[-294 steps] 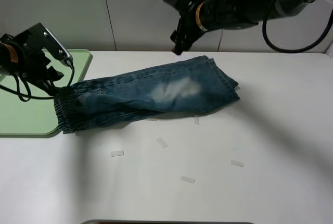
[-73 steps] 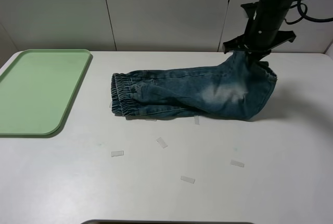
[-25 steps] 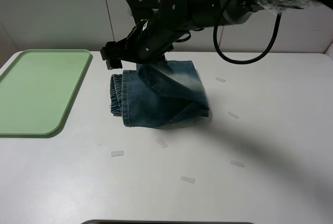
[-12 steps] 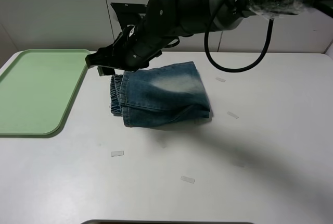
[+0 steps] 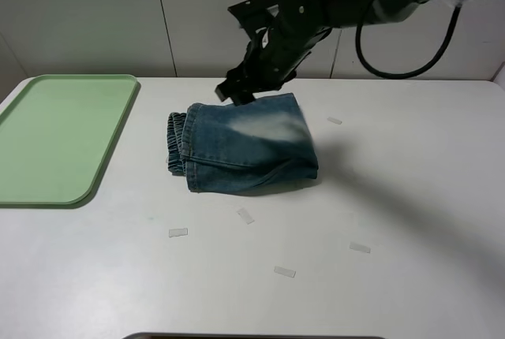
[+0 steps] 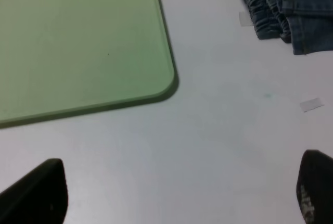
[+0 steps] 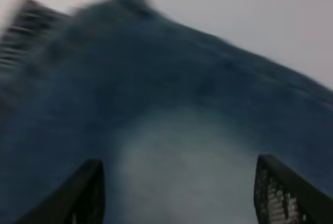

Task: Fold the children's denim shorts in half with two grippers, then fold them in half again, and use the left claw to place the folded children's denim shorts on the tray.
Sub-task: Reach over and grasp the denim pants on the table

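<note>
The children's denim shorts (image 5: 241,148) lie folded into a compact stack on the white table, waistband to the left, a pale bleached patch on top. My right gripper (image 5: 233,92) hovers just above their far edge, open and empty. The right wrist view, blurred, shows the shorts (image 7: 171,130) filling the picture between the spread fingertips (image 7: 86,193). The pale-green tray (image 5: 59,138) lies at the left, nothing on it. My left gripper (image 6: 179,195) is open over bare table near the tray's corner (image 6: 83,47), with the shorts' waistband (image 6: 263,5) further off. The left arm is out of the exterior view.
Several small white tape strips (image 5: 245,215) lie on the table in front of and to the right of the shorts. The right arm (image 5: 355,0) reaches across from the upper right. A pale wall stands behind the table.
The right gripper let go of the shorts' leg end after laying it over the waistband, then rose and drew back to the right. The shorts lie still.
</note>
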Motion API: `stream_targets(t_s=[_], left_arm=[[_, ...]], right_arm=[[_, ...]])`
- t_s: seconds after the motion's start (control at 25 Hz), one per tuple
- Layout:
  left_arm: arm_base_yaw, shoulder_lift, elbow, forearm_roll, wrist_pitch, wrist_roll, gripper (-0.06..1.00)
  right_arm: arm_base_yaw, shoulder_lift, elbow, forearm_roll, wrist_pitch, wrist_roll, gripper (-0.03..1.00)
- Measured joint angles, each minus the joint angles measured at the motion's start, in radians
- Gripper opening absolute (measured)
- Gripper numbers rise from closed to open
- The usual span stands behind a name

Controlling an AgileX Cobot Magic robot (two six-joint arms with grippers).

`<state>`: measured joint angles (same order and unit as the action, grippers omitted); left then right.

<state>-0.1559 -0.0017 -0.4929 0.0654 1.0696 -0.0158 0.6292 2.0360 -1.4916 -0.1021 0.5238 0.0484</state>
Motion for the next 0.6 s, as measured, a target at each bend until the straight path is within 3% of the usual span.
stream_targets(t_s=[0.12, 0.28, 0.6], left_arm=[[0.000, 0.000, 0.000, 0.000, 0.000, 0.000, 0.87], [0.000, 0.000, 0.000, 0.000, 0.000, 0.000, 0.87], [0.000, 0.000, 0.000, 0.000, 0.000, 0.000, 0.87]], right_arm=[[-0.056, -0.069, 0.070, -0.049, -0.008, 0.042, 0.50], [-0.143, -0.189, 0.201, -0.057, -0.072, 0.049, 0.66], [-0.335, -0.539, 0.521, -0.045, -0.225, 0.052, 0.69]])
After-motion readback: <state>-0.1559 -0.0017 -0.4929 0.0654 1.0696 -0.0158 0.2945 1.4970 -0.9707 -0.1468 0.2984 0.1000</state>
